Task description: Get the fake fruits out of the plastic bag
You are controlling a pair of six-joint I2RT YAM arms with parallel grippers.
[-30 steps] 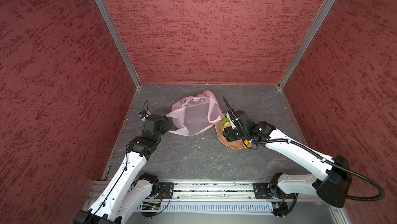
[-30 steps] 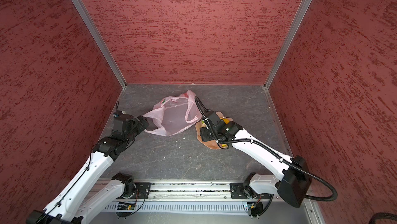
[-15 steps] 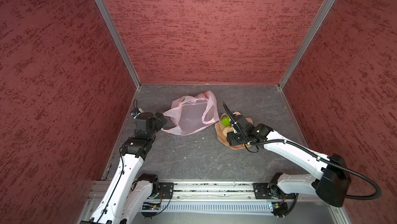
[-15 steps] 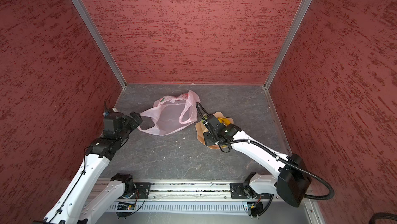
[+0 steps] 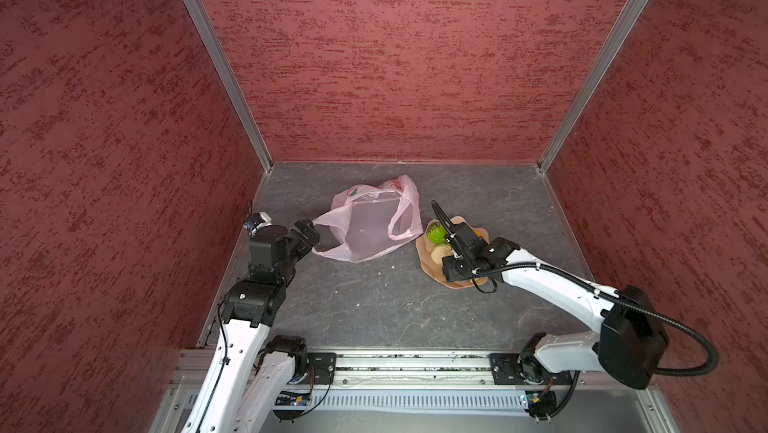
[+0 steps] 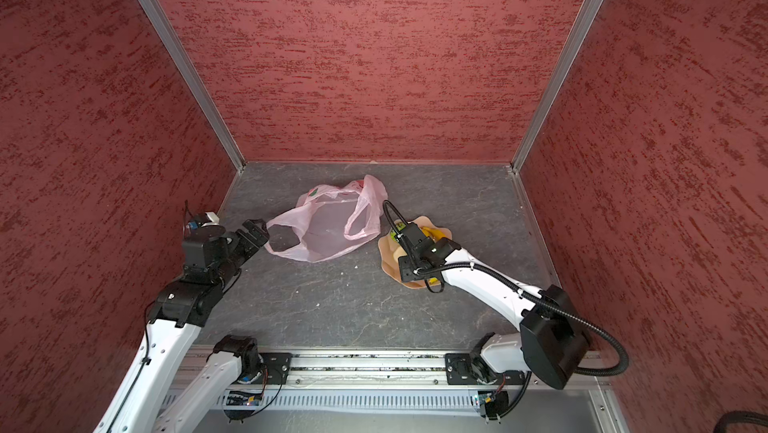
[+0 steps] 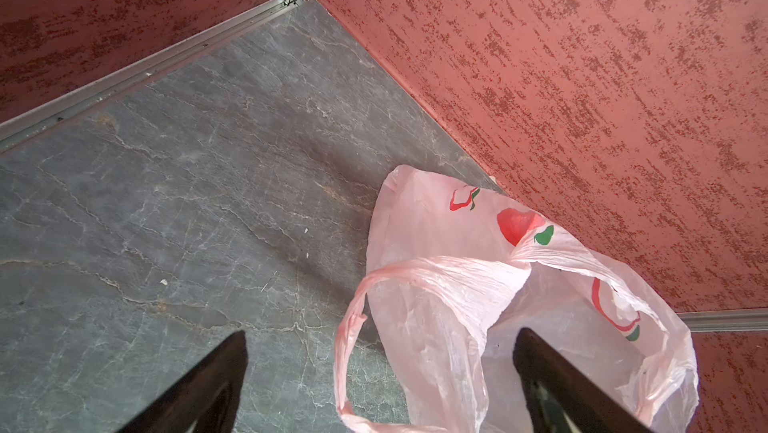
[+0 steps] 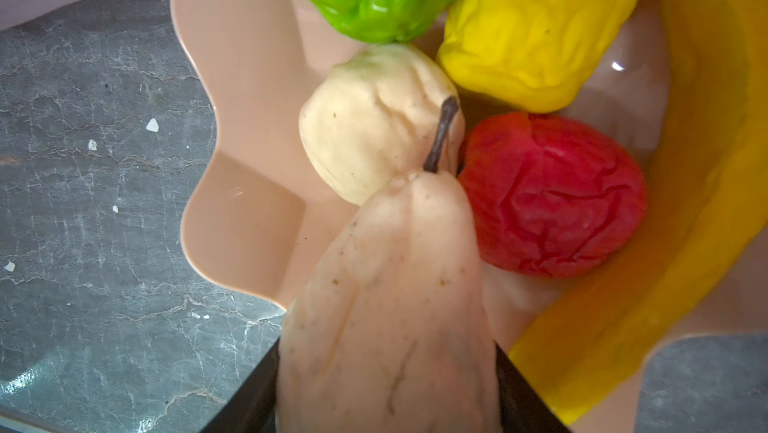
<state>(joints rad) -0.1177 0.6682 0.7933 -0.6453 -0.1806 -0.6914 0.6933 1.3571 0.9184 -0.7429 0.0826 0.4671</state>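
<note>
Since bag [image 7: 457, 285] looks empty, R gripper [image 8: 386, 352] pinches beige pear [image 8: 386, 285] over bowl [image 8: 249, 223] (to drop), L gripper [image 7: 380, 335] spread wide.

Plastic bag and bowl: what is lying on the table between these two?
Only a narrow strip of bare grey table separates the plastic bag and the bowl; the right wrist view shows it.

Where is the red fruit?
In the right wrist view, the red fruit lies in the bowl, between the pear and the banana. In both top views the bowl sits right of the bag.
</note>
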